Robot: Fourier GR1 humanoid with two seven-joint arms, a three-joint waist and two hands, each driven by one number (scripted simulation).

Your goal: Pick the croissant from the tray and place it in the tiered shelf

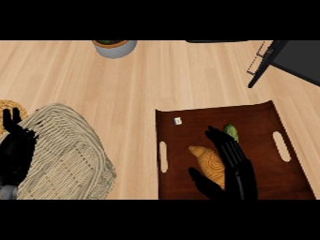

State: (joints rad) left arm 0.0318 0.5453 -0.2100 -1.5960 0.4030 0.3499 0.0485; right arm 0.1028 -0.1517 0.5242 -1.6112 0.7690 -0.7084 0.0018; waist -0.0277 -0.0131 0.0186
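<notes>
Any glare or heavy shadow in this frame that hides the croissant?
Head view: even light and no glare on the counter; the croissant stands out pale against the dark tray; only the open right hand, black over dark brown, covers part of it.

Bright even diffuse light, tray (259, 123) and counter (155, 79) evenly lit, shadows faint
</notes>
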